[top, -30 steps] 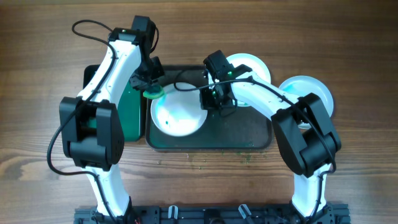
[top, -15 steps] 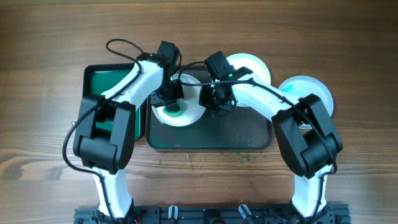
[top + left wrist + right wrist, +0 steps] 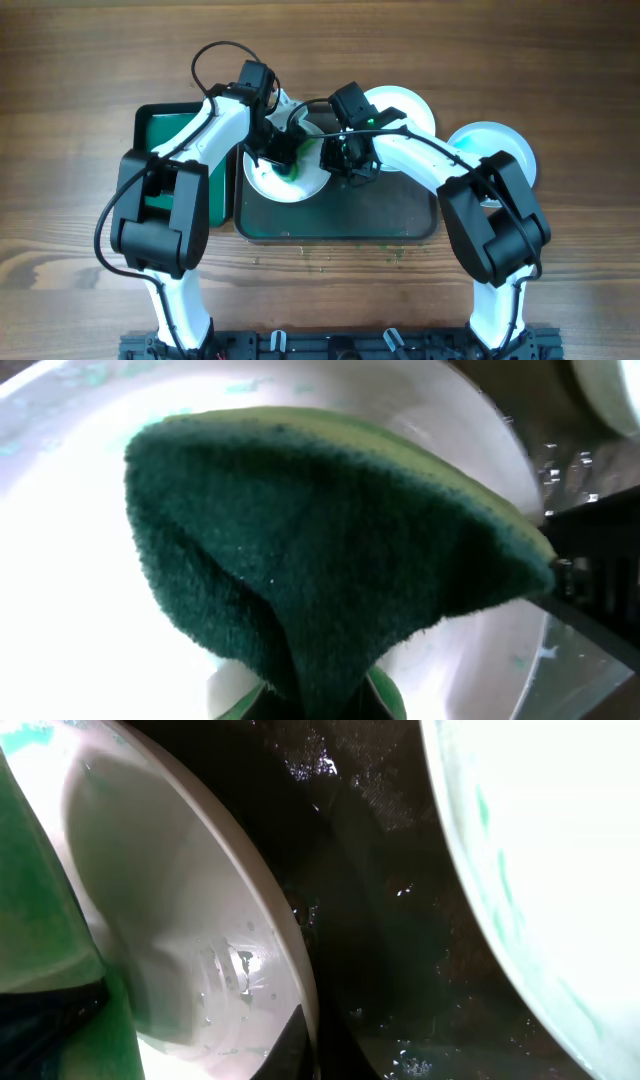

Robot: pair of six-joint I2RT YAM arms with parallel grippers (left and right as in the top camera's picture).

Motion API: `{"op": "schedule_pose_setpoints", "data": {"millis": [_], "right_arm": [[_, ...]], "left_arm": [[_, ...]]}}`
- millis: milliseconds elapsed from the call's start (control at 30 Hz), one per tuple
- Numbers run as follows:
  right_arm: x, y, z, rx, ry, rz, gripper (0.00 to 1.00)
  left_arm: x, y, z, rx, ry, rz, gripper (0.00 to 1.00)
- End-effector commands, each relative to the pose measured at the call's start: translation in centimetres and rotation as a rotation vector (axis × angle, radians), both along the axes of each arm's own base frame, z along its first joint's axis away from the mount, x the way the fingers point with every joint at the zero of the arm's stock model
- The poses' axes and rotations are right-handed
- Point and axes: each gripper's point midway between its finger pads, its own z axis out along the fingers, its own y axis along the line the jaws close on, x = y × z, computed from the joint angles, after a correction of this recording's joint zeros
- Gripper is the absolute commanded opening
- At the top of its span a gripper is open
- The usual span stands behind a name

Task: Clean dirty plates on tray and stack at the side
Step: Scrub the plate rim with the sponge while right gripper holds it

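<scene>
One white plate lies on the left part of the dark tray. My left gripper is shut on a green sponge and presses it on this plate's face. My right gripper is shut on the plate's right rim, over the wet tray floor. A second plate with teal streaks sits at the tray's far right corner and shows in the right wrist view. A third plate lies on the table to the right of the tray.
A smaller black tray with a bright green inside stands against the big tray's left side, partly under my left arm. Small green crumbs lie on the wooden table in front of the tray.
My left gripper has carried the sponge from the plate's left rim onto its face, then toward its far right side. The right gripper has kept its hold on the rim.
</scene>
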Motion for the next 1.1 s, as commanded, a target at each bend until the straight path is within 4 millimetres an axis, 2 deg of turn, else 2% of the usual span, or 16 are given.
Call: {"op": "schedule_pose_setpoints", "data": {"millis": [0,167,333,367,467,500,600,700,767,833,867,900,967,1033,1067], "right_arm": [[-0.8,-1.7,-2.2,-0.089,0.016,-0.002,0.04],[-0.7,-1.7,-2.2,-0.088,0.014,-0.002,0.04],[-0.7,-1.7,-2.2,-0.087,0.013,0.002,0.04],[-0.7,-1.7,-2.2,-0.087,0.012,0.002,0.05],[-0.6,-1.6,-2.2,-0.085,0.010,0.002,0.04],[-0.6,-1.6,-2.2,-0.085,0.009,0.002,0.04],[-0.6,-1.6,-2.2,-0.085,0.009,0.002,0.04],[-0.6,-1.6,-2.2,-0.085,0.009,0.002,0.04],[-0.6,-1.6,-2.2,-0.085,0.009,0.002,0.04],[-0.6,-1.6,-2.2,-0.085,0.009,0.002,0.04],[-0.6,-1.6,-2.2,-0.085,0.009,0.002,0.04],[-0.6,-1.6,-2.2,-0.085,0.006,0.005,0.04],[-0.6,-1.6,-2.1,-0.084,0.006,0.005,0.04],[-0.6,-1.6,-2.1,-0.084,0.005,0.005,0.04],[-0.6,-1.6,-2.1,-0.084,0.005,0.005,0.04]], "left_arm": [[0.1,2.9,-0.4,0.154,0.002,0.116,0.04],[-0.6,6.2,-0.8,0.332,0.055,0.356,0.04],[-0.8,5.9,-0.8,0.331,0.071,0.403,0.04],[-1.0,5.0,-0.8,0.295,0.076,0.359,0.04],[-2.3,-0.9,0.5,-0.015,0.103,0.053,0.04],[-2.5,-2.1,1.0,-0.094,0.101,-0.001,0.04],[-1.9,-4.0,2.1,-0.215,0.059,-0.054,0.04],[-0.3,-4.1,2.1,-0.213,-0.007,-0.042,0.04],[0.9,-2.9,1.5,-0.134,-0.031,0.039,0.04],[2.3,-0.5,0.6,0.011,-0.060,0.175,0.04],[2.9,0.9,0.2,0.087,-0.077,0.247,0.04],[3.9,4.1,-0.1,0.246,-0.124,0.403,0.04],[4.6,6.8,0.1,0.370,-0.176,0.550,0.04],[4.8,8.6,0.5,0.444,-0.208,0.682,0.04],[4.6,8.9,0.4,0.450,-0.200,0.721,0.04]]}}
